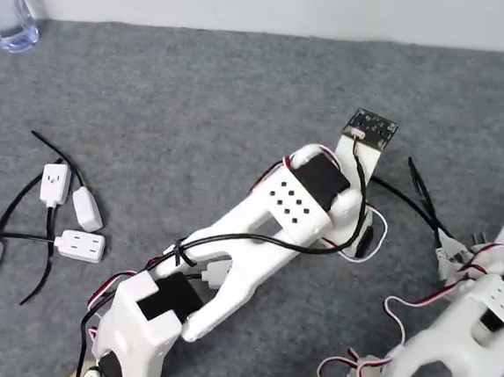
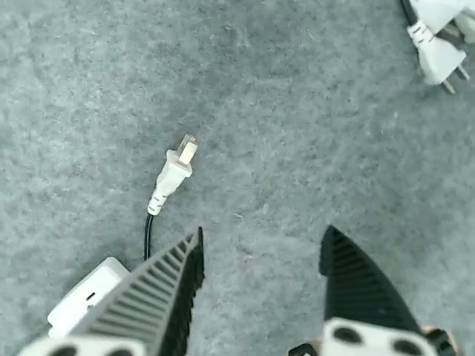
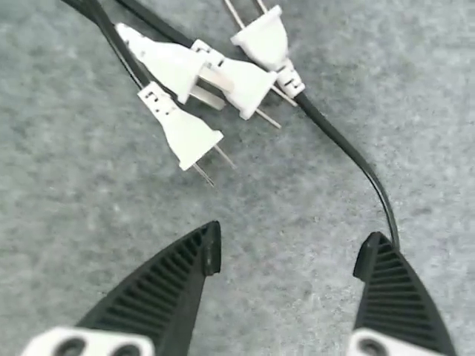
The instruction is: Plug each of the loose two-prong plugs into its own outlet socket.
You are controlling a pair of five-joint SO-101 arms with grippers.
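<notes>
One loose white two-prong plug point(image 2: 174, 172) on a black cord lies on the grey carpet just ahead of my left gripper point(image 2: 263, 236), which hovers open and holds nothing. A cluster of several white plugs point(image 3: 185, 133) with black cords lies in front of my right gripper point(image 3: 291, 236), also open with nothing in it. From above, that cluster point(image 1: 454, 250) sits between the two arms at the right. Four white outlet sockets point(image 1: 80, 244) on black cords lie at the far left, well away from both grippers.
A white block point(image 2: 82, 297) sits beside my left finger, at the near end of the plug's cord. A clear glass point(image 1: 12, 9) stands at the back left corner. Black cords point(image 1: 419, 199) trail across the carpet at the right.
</notes>
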